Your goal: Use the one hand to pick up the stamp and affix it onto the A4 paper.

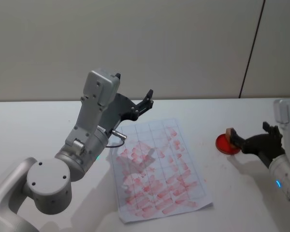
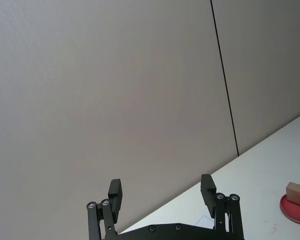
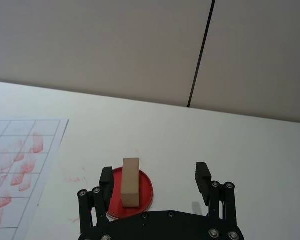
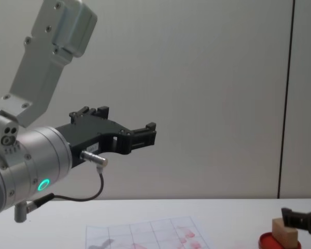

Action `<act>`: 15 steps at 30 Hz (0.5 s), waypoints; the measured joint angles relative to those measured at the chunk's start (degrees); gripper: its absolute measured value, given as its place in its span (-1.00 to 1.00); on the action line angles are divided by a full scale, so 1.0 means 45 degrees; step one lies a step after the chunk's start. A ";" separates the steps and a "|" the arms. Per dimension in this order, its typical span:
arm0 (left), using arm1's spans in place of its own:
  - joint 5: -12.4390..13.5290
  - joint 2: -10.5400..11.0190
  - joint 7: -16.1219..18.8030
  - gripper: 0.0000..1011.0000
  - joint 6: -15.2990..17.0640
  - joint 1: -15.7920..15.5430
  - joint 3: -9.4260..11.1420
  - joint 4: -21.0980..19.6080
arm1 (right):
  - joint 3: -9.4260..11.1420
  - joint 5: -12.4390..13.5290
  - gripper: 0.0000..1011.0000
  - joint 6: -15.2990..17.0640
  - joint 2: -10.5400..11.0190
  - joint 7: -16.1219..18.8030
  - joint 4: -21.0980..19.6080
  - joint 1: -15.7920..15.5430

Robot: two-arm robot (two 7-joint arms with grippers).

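right end effector [image 3: 154, 171] spread beside stamp [image 3: 131, 181] on ink pad [image 3: 146, 192]

Silver-grey left arm [image 4: 36, 150] bears green ring light [image 4: 43, 184], black cable [image 4: 78, 197], black claw [image 2: 161, 186].

The head view looks steeply down on the counter [image 1: 246, 193]; the chest view sits lower, facing level toward the wall [image 4: 207, 104] at 12 o'clock. Wrist views peer closely past the left claw [image 2: 161, 186] and right claw [image 3: 154, 172]. All four share the ink pad [image 1: 224, 145].
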 joint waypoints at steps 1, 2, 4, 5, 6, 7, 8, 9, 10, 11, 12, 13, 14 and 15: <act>0.0000 0.0000 0.0000 0.98 0.0000 0.0000 0.0000 0.0000 | -0.0014 -0.0056 0.98 0.0083 -0.0048 0.0000 0.0179 0.0065; 0.0000 0.0001 0.0000 0.98 0.0000 0.0000 0.0000 0.0000 | -0.0020 -0.0072 0.98 0.0102 -0.0067 0.0003 0.0251 0.0097; 0.0000 0.0000 0.0000 0.98 0.0000 0.0000 0.0000 0.0000 | -0.0034 -0.0140 0.98 0.0174 -0.0127 0.0024 0.0457 0.0186; 0.0000 0.0001 0.0000 0.98 0.0000 0.0000 0.0000 0.0000 | -0.0034 -0.0140 0.98 0.0174 -0.0127 0.0024 0.0457 0.0186; 0.0000 0.0001 0.0000 0.98 0.0000 0.0000 0.0000 0.0000 | -0.0045 -0.0178 0.98 0.0197 -0.0165 0.0042 0.0582 0.0237; 0.0000 0.0000 -0.0001 0.98 0.0000 0.0000 0.0000 0.0000 | -0.0052 -0.0200 0.98 0.0203 -0.0184 0.0055 0.0634 0.0260; 0.0000 0.0001 0.0000 0.98 0.0000 0.0000 0.0000 0.0000 | -0.0059 -0.0230 0.98 0.0206 -0.0201 0.0075 0.0686 0.0284; 0.0000 0.0000 -0.0001 0.98 0.0000 0.0000 0.0000 0.0000 | -0.0075 -0.0284 0.98 0.0207 -0.0236 0.0114 0.0790 0.0327; 0.0000 0.0000 0.0000 0.98 0.0000 0.0000 0.0000 0.0000 | -0.0081 -0.0300 0.98 0.0205 -0.0251 0.0134 0.0823 0.0346; 0.0000 0.0000 -0.0001 0.98 0.0000 0.0000 0.0000 0.0000 | -0.0096 -0.0345 0.98 0.0192 -0.0281 0.0176 0.0901 0.0378; 0.0000 0.0001 0.0000 0.98 0.0000 0.0000 0.0000 0.0000 | -0.0108 -0.0370 0.98 0.0184 -0.0298 0.0197 0.0940 0.0397; 0.0000 0.0001 -0.0001 0.98 0.0000 0.0000 0.0000 0.0000 | -0.0114 -0.0392 0.98 0.0176 -0.0308 0.0217 0.0957 0.0406; 0.0000 0.0000 0.0000 0.98 0.0000 0.0000 0.0000 0.0000 | -0.0136 -0.0438 0.98 0.0156 -0.0347 0.0261 0.1023 0.0443; 0.0000 0.0000 -0.0001 0.98 0.0000 0.0000 0.0000 0.0000 | -0.0146 -0.0457 0.98 0.0148 -0.0361 0.0279 0.1056 0.0458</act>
